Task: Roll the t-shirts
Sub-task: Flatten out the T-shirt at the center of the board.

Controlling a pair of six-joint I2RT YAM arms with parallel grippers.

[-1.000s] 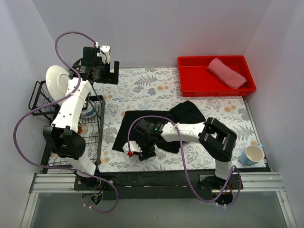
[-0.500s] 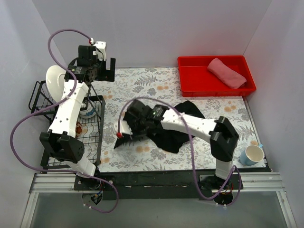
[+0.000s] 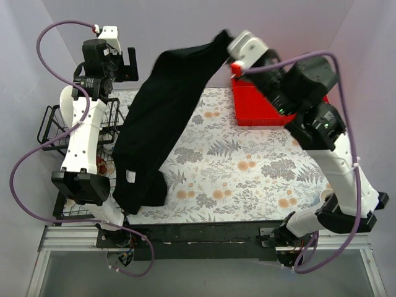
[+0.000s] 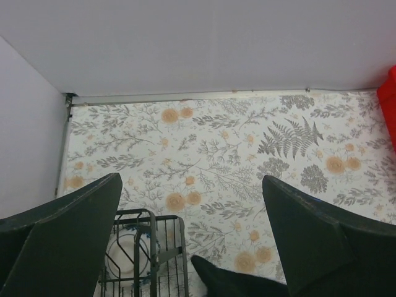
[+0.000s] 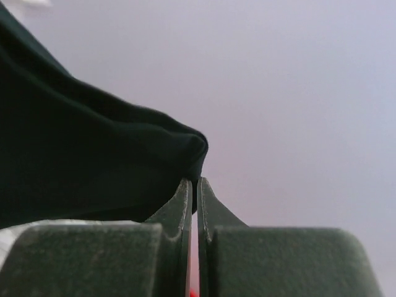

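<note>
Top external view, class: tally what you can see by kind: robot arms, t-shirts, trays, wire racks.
Robot arms: 2 (left arm, right arm)
T-shirts in view: 1 (black t-shirt)
Red tray: 1
Wire dish rack: 1
Total: 5

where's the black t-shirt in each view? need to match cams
Top external: black t-shirt hangs from the right gripper at top centre, draping down to lower left.
Left wrist: dark fold at the bottom edge, likely its lower end.
Right wrist: fills the left side, corner pinched in the shut gripper.
Shared landmark: floral table cover, in top and left wrist only.
</note>
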